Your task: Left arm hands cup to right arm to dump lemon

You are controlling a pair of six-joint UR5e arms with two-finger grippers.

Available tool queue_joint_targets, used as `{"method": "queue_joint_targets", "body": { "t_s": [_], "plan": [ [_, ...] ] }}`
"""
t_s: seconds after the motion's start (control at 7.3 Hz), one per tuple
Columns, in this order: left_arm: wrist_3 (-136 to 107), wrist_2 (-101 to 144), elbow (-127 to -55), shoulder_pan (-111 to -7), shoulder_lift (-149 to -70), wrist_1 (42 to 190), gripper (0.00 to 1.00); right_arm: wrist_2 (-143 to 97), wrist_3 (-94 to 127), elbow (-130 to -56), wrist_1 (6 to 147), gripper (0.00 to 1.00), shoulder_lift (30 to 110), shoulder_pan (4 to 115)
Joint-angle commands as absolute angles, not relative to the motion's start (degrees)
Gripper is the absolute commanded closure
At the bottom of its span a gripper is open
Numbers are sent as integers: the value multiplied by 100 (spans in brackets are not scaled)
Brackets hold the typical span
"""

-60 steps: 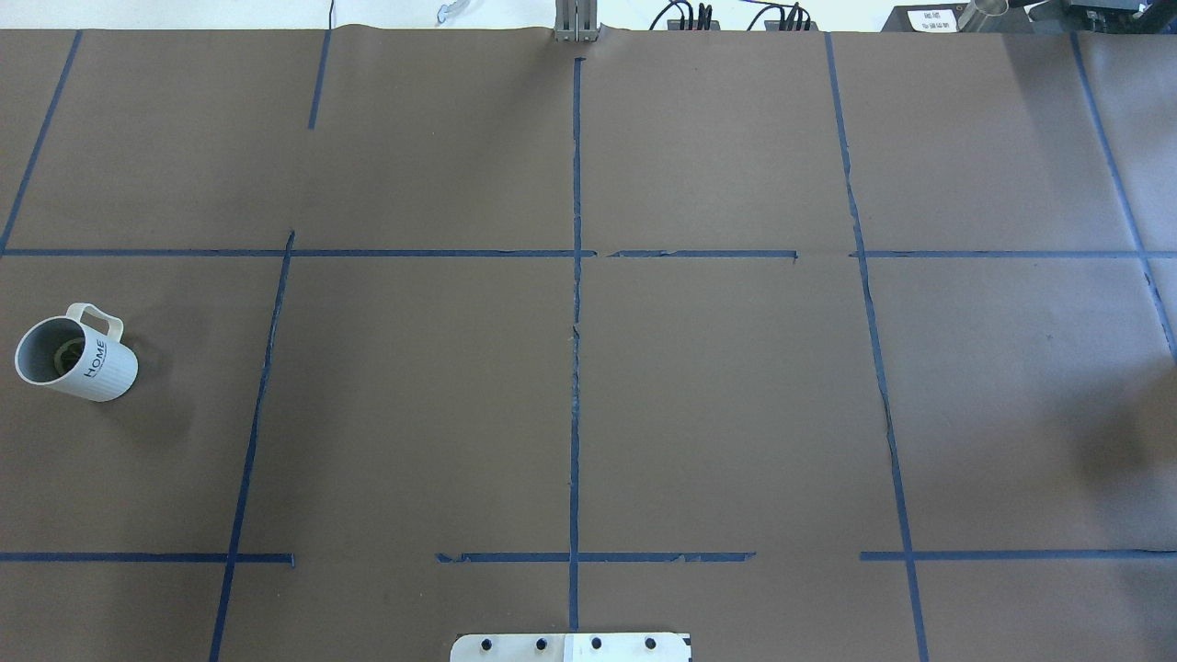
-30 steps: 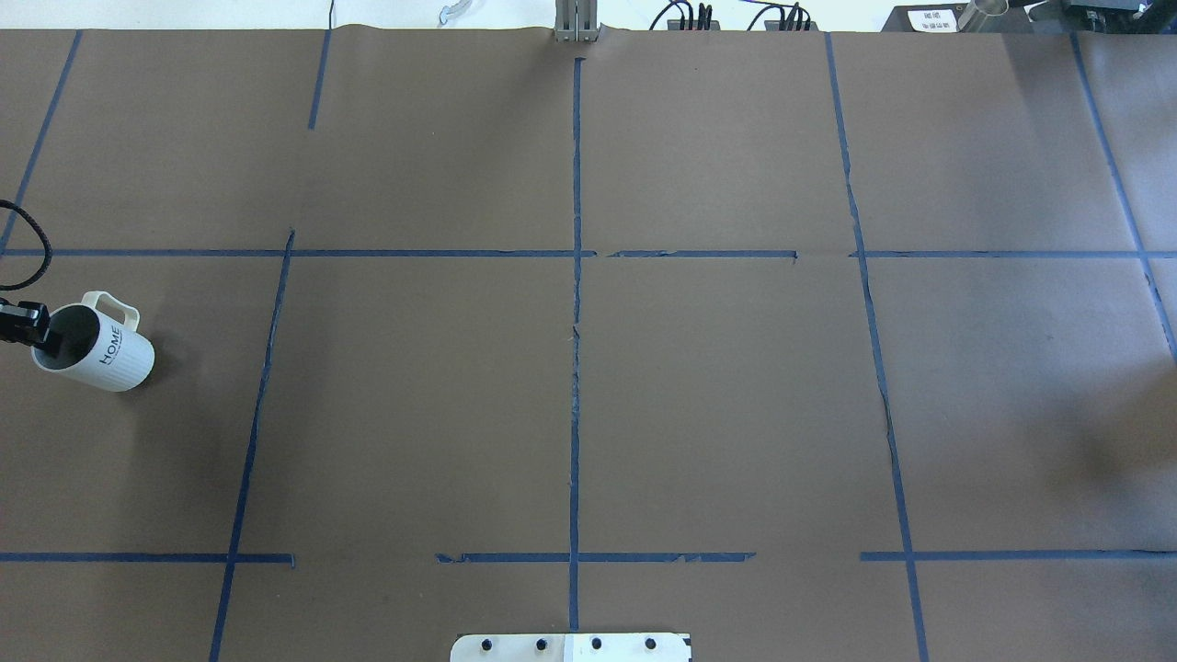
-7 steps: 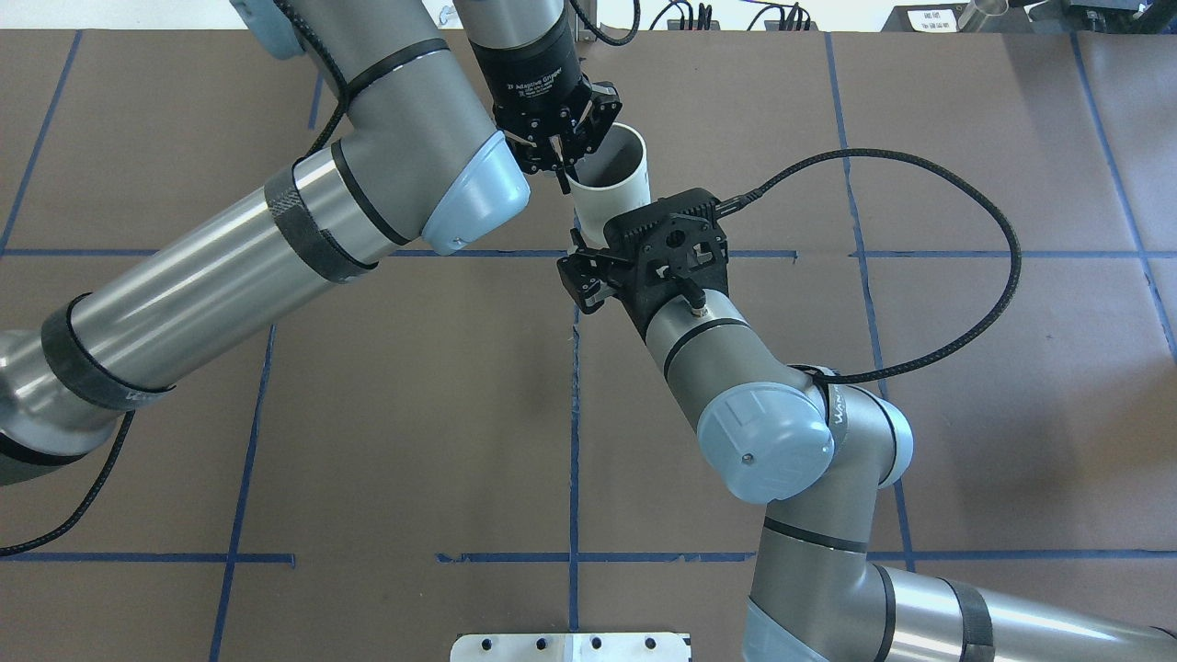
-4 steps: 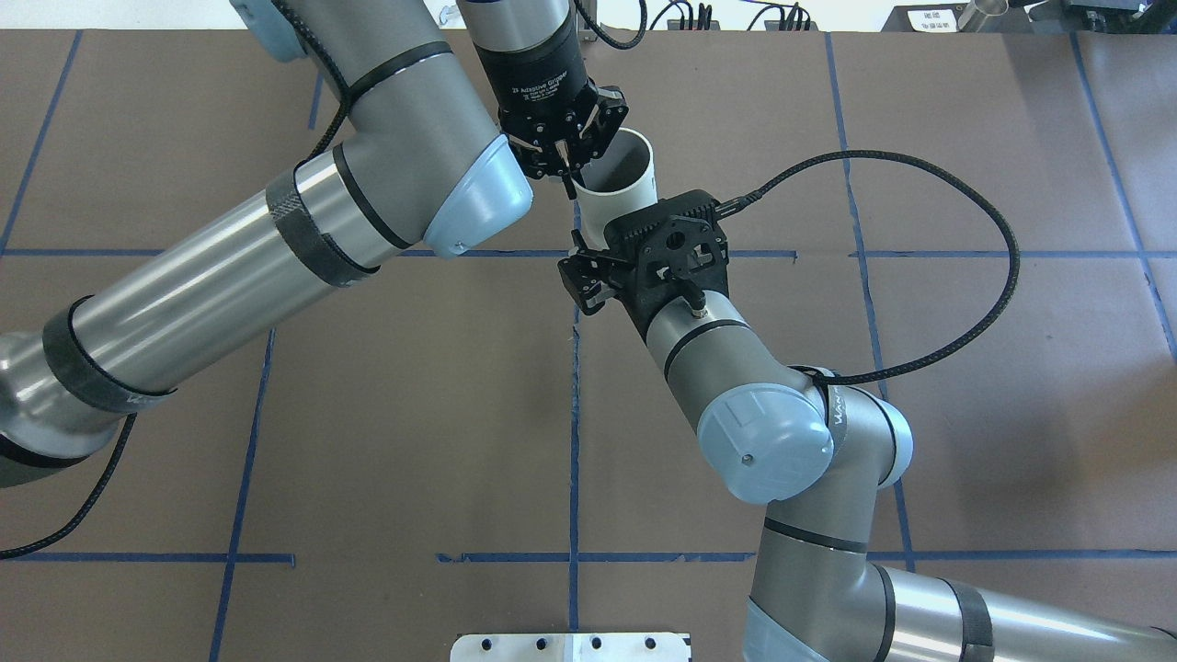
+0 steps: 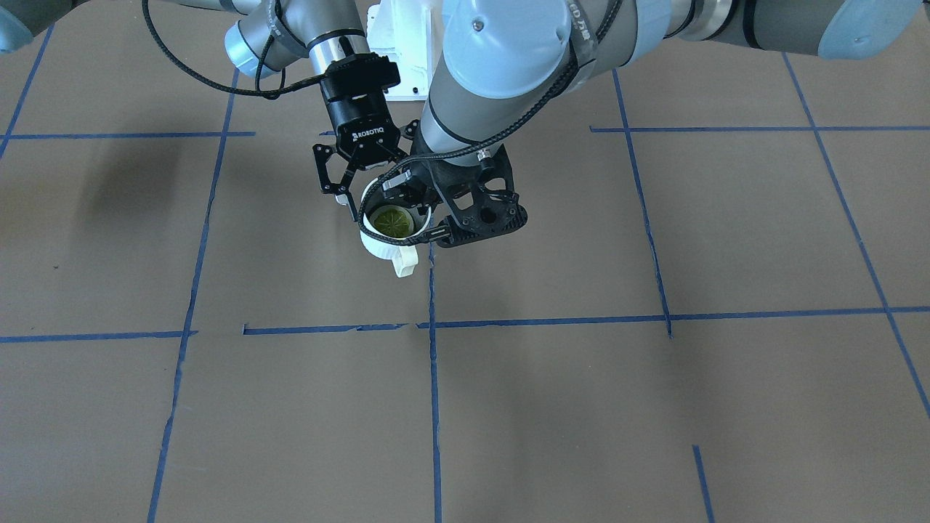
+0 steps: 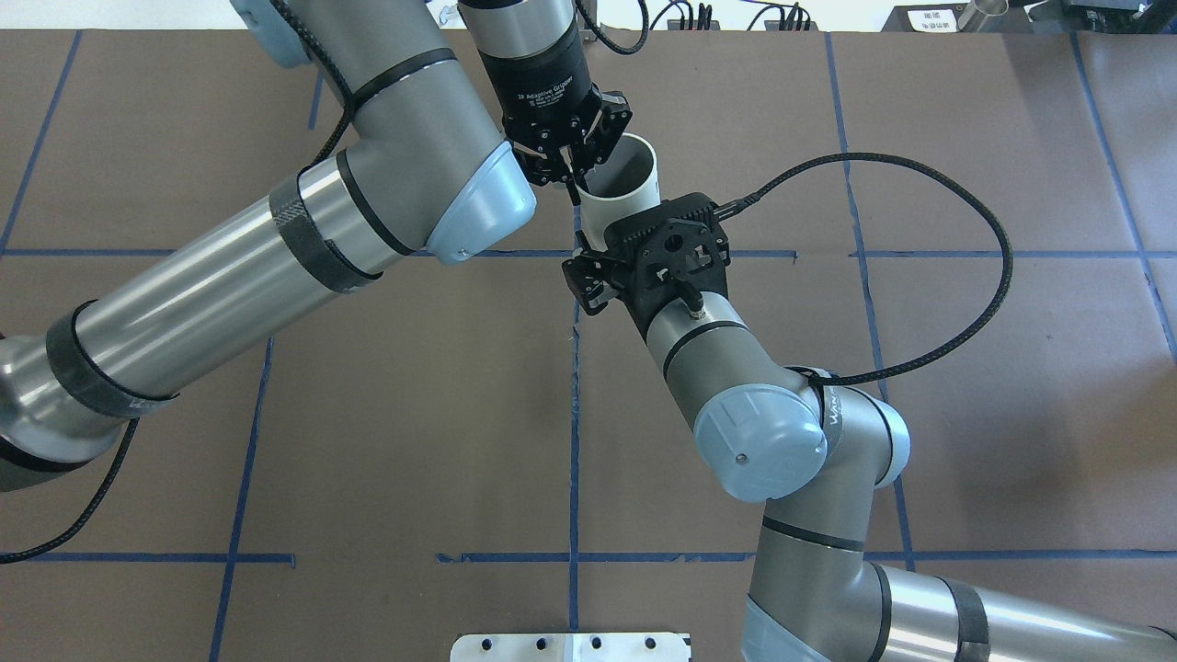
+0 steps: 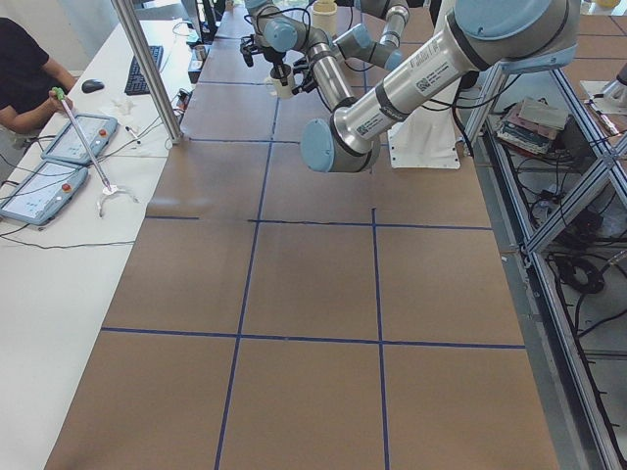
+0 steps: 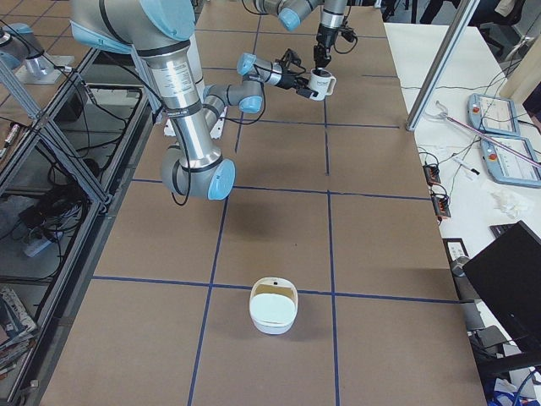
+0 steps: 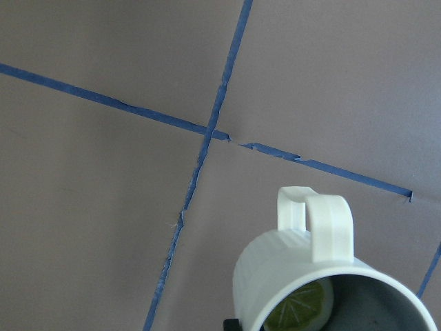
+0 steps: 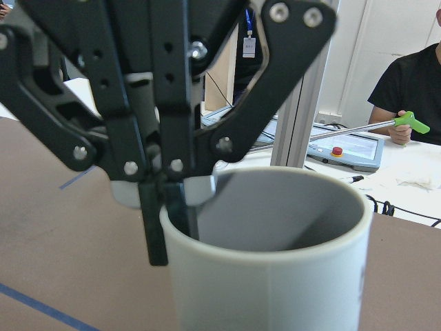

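The cup (image 9: 275,276) hangs from my left claw (image 6: 568,179) with the lemon (image 9: 298,310) inside. That claw is clamped on the rim, one finger inside and one outside. My right claw (image 6: 587,280) stands spread wide, holding nothing, just beside the cup's wall.

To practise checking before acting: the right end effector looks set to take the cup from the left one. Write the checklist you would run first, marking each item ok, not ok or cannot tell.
1. The left end effector pinches the rim of the cup: ok.
2. The cup is upright, mouth up: ok.
3. The lemon lies inside the cup: ok.
4. The right end effector is open beside the cup: ok.
5. The handle points away from the right end effector: ok.
6. The right end effector touches the cup wall: cannot tell; the contact is hidden.
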State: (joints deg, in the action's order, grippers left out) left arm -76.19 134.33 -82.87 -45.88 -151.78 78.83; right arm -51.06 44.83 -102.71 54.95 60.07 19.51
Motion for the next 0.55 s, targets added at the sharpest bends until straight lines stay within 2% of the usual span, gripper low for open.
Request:
{"method": "queue_joint_targets", "body": {
  "t_s": [0.0,0.41],
  "plan": [
    [-7733,13421,-8288,-4544,-15179,7884,100,-5071,4474,-10248,5502,1,6003,1951],
    [-7752,13395,-8323,-4421,-15161,7884,100,-5071,4474,-10248,5502,1,5994,1951]
  ]
}}
